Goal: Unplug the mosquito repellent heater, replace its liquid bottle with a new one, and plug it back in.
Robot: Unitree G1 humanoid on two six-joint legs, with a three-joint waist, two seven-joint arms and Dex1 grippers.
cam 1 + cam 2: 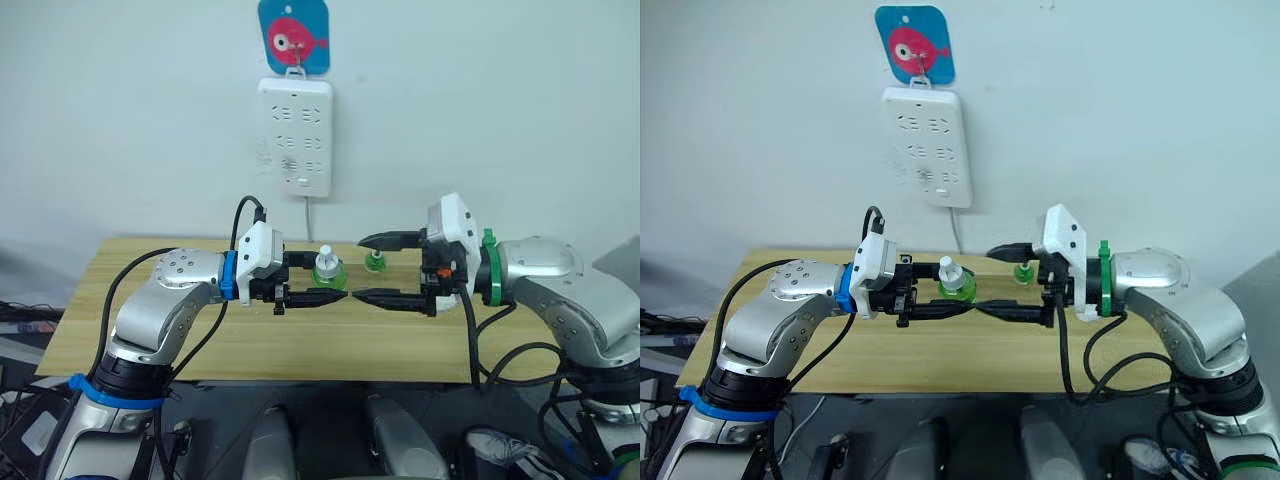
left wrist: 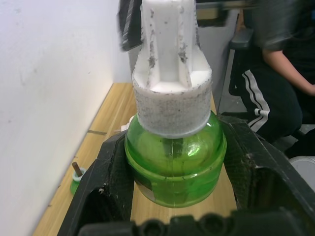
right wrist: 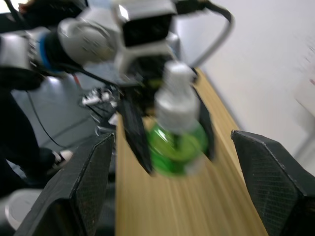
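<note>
The new one, a small translucent green bottle (image 1: 328, 271) with a white cap, is held upright above the table, my left gripper (image 1: 335, 278) shut on its round body (image 2: 174, 162). My right gripper (image 1: 358, 268) faces it from the right, level with it and open, fingertips just short of the bottle and not touching. The right wrist view looks between the wide-set fingers (image 3: 74, 191) straight at the held bottle (image 3: 176, 142). A second small green piece (image 1: 375, 262) with a dark stick on top stands on the table behind the right gripper. The mosquito repellent heater is on the table, partly hidden behind my right gripper.
A tall white power strip (image 1: 295, 137) hangs on the wall above the wooden table (image 1: 208, 361), under a blue fish tag (image 1: 293, 35), its cord dropping to the table's back edge. A seated person (image 2: 275, 88) in dark clothes is beyond the table's right end.
</note>
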